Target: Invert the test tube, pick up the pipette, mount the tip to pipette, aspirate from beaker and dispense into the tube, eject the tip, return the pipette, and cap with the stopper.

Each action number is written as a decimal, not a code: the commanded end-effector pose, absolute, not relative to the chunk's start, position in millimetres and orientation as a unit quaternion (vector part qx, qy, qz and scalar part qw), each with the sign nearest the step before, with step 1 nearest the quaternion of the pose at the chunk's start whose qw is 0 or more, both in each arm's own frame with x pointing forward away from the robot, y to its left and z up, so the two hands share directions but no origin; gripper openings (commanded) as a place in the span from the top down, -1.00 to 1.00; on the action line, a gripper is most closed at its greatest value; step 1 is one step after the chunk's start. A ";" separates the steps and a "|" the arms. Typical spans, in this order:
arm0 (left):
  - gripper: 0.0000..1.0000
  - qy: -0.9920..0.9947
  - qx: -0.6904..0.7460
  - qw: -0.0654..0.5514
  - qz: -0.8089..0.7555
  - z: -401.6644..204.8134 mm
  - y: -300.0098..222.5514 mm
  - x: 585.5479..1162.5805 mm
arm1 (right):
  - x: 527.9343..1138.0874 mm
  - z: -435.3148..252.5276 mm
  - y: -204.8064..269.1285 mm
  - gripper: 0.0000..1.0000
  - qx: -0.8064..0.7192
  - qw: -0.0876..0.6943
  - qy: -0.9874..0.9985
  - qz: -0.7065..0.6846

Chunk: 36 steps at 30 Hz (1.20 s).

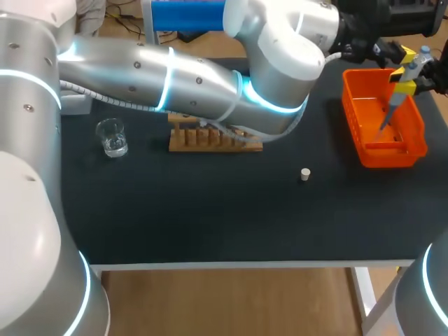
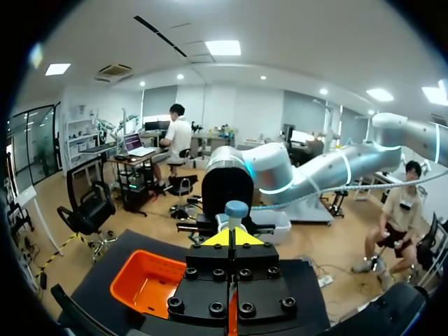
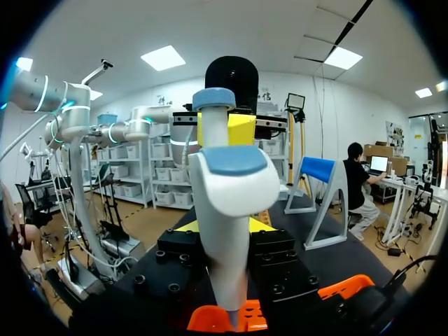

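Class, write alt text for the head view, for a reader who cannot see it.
A pipette is held tilted over an orange basket at the far right corner of the dark table. The left arm spans across above a wooden rack toward it; a glass beaker and a small stopper stand on the tabletop.

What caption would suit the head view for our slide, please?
Right gripper holds the pipette over the orange bin, left gripper alongside.
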<state>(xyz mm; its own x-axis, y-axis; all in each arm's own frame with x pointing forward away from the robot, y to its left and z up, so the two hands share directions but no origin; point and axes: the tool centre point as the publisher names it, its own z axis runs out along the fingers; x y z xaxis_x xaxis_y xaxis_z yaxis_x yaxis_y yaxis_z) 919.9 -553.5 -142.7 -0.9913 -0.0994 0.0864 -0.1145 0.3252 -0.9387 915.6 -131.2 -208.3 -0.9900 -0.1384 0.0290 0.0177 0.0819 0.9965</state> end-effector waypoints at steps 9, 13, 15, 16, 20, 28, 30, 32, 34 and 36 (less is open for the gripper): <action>1.00 -0.806 0.079 -0.014 0.587 -135.9 -548.5 920.5 | 921.0 -196.9 -129.4 1.00 0.043 0.061 -0.734 -0.675; 1.00 -0.791 0.076 -0.035 0.607 -116.8 -544.7 921.2 | 921.0 -196.9 -129.4 1.00 0.043 0.061 -0.734 -0.675; 1.00 -0.783 0.077 -0.040 0.616 -109.7 -544.0 920.9 | 921.0 -196.9 -129.4 1.00 0.043 0.061 -0.734 -0.675; 1.00 -0.785 0.072 -0.043 0.614 -106.4 -544.2 920.6 | 921.0 -196.9 -129.4 1.00 0.043 0.061 -0.734 -0.675; 1.00 -0.781 0.074 -0.041 0.618 -97.4 -545.0 919.9 | 921.0 -196.9 -129.4 1.00 0.043 0.061 -0.734 -0.675; 1.00 -0.767 0.106 -0.013 0.632 -94.0 -546.8 918.0 | 921.0 -196.9 -129.4 1.00 0.043 0.061 -0.734 -0.675; 1.00 -0.768 0.107 -0.012 0.632 -95.9 -546.6 917.5 | 921.0 -196.9 -129.4 1.00 0.043 0.061 -0.734 -0.675; 1.00 -0.761 0.117 -0.006 0.638 -99.1 -546.4 917.5 | 921.0 -196.9 -129.4 1.00 0.043 0.061 -0.734 -0.675; 1.00 -0.760 0.125 0.006 0.638 -101.3 -547.1 917.1 | 921.0 -196.9 -129.4 1.00 0.043 0.061 -0.734 -0.675; 1.00 -0.748 0.132 0.013 0.650 -102.4 -548.1 917.0 | 921.0 -196.9 -129.4 1.00 0.043 0.061 -0.734 -0.675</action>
<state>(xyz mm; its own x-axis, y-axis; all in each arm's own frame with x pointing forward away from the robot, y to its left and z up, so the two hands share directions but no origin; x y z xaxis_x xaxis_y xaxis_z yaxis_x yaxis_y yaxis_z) 915.8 -546.9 -97.4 -0.9653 -0.1859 0.1834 -0.2256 0.2397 -0.9443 920.5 -128.1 -197.8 -0.9895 -0.1417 0.0301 0.0185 0.0824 0.9964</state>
